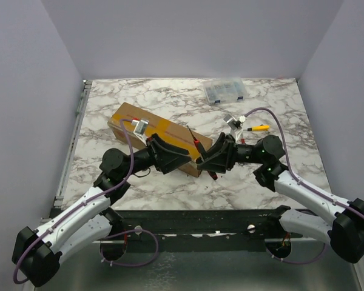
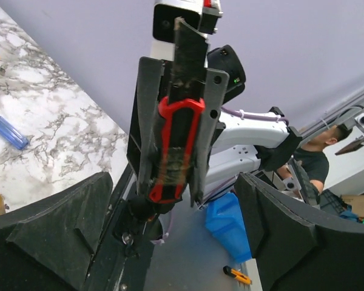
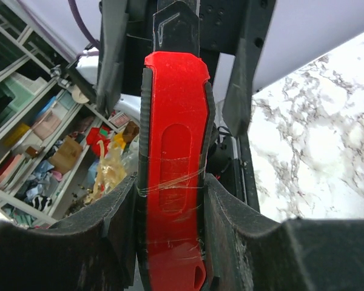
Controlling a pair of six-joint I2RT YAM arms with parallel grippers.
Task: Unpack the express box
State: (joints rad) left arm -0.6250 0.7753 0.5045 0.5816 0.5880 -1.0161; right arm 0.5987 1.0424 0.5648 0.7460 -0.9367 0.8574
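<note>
Box: express box (image 1: 126, 117) lies diagonally, centre-left of frame, on marble counter (image 1: 170, 97).
L hand (image 1: 168, 154): I see fingers spread wide over box's lower-right part, holding nothing.
R hand (image 3: 170, 200): pinching red utility knife (image 3: 173, 109), by box's lower-right end.

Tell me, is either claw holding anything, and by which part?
The right claw grips a red utility knife by the sides of its handle. The left claw is open, holding nothing.
</note>
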